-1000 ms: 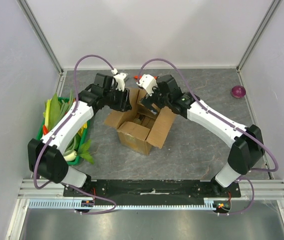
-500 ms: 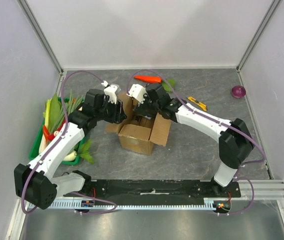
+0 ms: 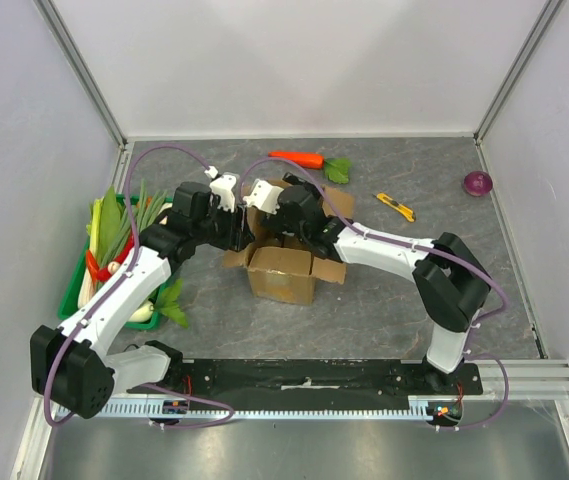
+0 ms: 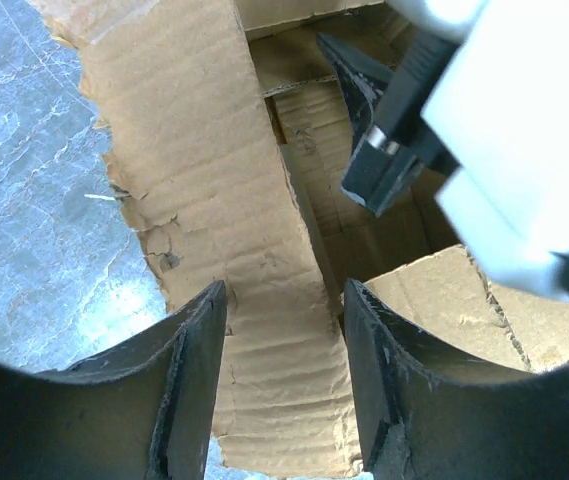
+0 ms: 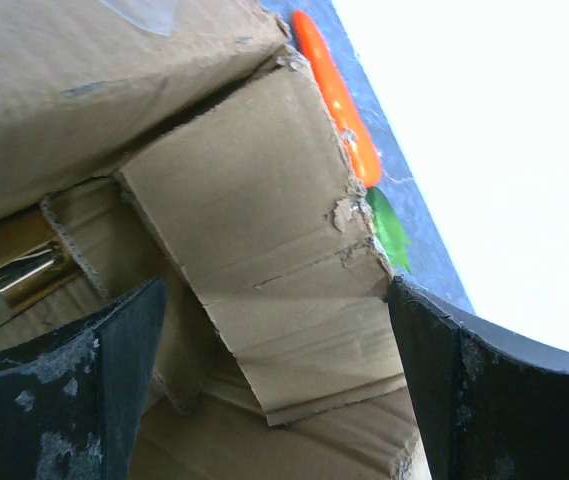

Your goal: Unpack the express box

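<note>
The express box (image 3: 286, 282) stands mid-table with its brown flaps spread open. My left gripper (image 3: 244, 232) hangs over the box's left flap (image 4: 219, 180), its jaws apart and the flap's flat face showing between them (image 4: 284, 295), not pinched. My right gripper (image 3: 282, 238) reaches into the box mouth from the right, wide open (image 5: 276, 290), with a torn inner flap (image 5: 264, 240) beyond the gap. One right finger (image 4: 369, 110) shows inside the box in the left wrist view. A shiny gold object (image 5: 19, 265) lies deep in the box.
A carrot (image 3: 297, 158) with green leaves (image 3: 339, 170) lies behind the box. A yellow utility knife (image 3: 396, 206) and a purple onion (image 3: 477, 183) sit at the right. The green tray (image 3: 72, 290) of vegetables stands at the left wall.
My left arm has moved slightly down and outward, and my right arm has drawn down and inward over the box, which shifted and turned slightly. The carrot and knife have come out from behind the right arm. The left jaws opened somewhat wider.
</note>
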{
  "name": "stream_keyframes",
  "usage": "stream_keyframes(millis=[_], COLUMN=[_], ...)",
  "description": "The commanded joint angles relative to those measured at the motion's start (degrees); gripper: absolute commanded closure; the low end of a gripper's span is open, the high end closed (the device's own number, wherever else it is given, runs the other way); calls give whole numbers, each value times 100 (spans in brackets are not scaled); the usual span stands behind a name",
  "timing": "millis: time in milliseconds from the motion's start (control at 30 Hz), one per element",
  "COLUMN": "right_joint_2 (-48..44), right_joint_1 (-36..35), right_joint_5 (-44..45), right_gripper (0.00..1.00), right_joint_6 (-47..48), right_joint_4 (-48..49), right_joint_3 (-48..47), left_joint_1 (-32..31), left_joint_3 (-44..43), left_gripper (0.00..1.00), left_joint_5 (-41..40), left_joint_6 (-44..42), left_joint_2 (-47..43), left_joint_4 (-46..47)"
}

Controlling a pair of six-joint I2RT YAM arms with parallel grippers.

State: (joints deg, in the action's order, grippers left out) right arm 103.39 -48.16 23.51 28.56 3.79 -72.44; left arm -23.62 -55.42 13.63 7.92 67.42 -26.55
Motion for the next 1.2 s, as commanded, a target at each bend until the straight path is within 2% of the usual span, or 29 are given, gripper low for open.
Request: stream_keyframes(millis=[0, 233, 533, 967, 1167], right_joint_2=[50, -504, -873, -601, -13], right_joint_1=[-44, -62, -44, 114, 360], right_joint_5=[874, 989, 893, 1393, 1306], right_gripper=[2, 2, 2, 2, 2], right_joint_6=[458, 300, 72, -306, -500], right_joint_4=[947, 1352, 1256, 1124, 500], right_joint_3=[134, 196, 55, -674, -1298], left_joint_1=[-20, -20, -20, -20, -20], left_joint_3=[22, 66, 57, 66, 58], left_gripper=[43, 43, 42, 38, 37], left_joint_5=[17, -71, -176, -141, -1], left_joint_6=[166, 166, 210, 297, 333], left_joint_2=[-124, -141, -194, -211, -168], left_joint_4=[343, 343, 343, 352, 387])
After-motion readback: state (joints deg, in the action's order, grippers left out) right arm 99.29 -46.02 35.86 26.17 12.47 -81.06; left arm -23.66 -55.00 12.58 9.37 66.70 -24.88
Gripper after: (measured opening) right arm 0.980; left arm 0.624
